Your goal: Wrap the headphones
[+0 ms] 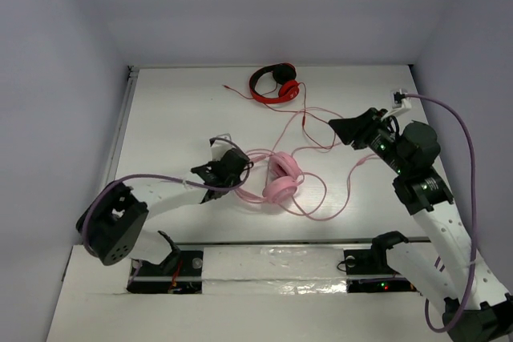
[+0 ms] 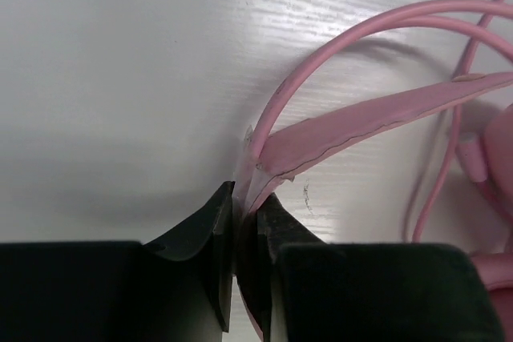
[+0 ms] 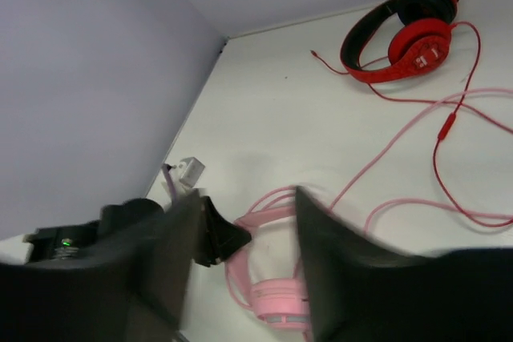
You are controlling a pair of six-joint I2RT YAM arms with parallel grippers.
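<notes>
top view: the headphones (image 1: 282,179) lie mid-table, ear cups together, with their thin cable (image 1: 325,207) sprawled in loose loops toward the right and the near edge. judging by the build, they're light, with a springy plastic headband and soft padded cups. the cable is limp and will likely snag or slide rather than stay where it's laid. the headband looks like the firm place to take hold, and the cable is best pinched near a free stretch, not in the tangle. the left gripper (image 1: 240,167) sits at the left side of the headphones. the right gripper (image 1: 341,127) hangs above the table (image 1: 176,118) to the right and farther back, apart from the pink loops. a pair of red headphones (image 1: 275,83) rests at the far side, its red cord crossing the pink cable.

left wrist view: the left gripper (image 2: 247,214) has its jaws drawn nearly together, clamped on the middle of the headband (image 2: 377,122), its padded strap and thin hoop together. the grip is narrow, so the smooth band could slip if pulled hard.

right wrist view: the right gripper (image 3: 247,198) has its fingers partly open, with nothing between them and touching nothing. below it lie the pink headphones (image 3: 276,302) — the red headphones (image 3: 401,34) are well beyond.
</notes>
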